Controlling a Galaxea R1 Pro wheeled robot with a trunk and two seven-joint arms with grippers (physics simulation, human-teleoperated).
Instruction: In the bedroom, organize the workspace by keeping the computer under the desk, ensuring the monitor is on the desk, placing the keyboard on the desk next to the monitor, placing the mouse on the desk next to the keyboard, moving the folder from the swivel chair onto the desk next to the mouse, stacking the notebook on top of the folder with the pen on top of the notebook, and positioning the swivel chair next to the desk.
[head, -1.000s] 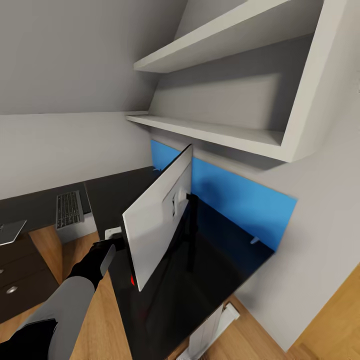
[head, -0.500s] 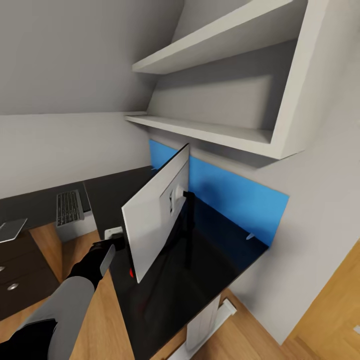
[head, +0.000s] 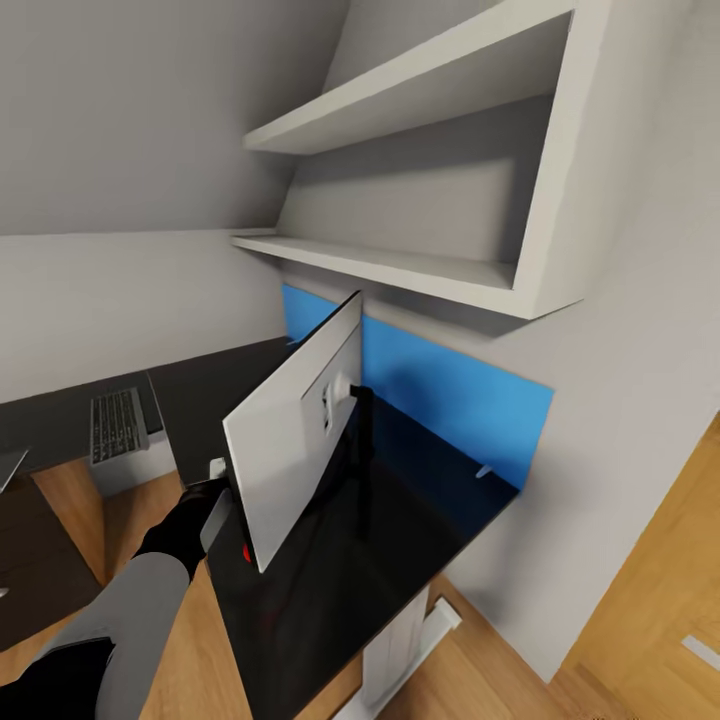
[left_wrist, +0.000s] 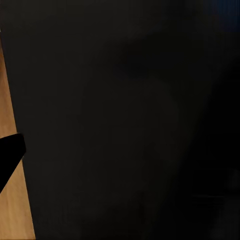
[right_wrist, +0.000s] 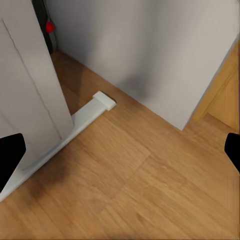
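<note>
Head view has swung a little rightward over the last second, yet the left hand (head: 222, 487) stays open and empty beside the monitor (head: 295, 440) at its lower edge, and the monitor stands upright on the bench (head: 400, 560), so its placement looks finished.

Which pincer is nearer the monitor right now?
Left. The left pincer is at the monitor's lower edge over the desk; the right pincer hangs low over the wooden floor.
</note>
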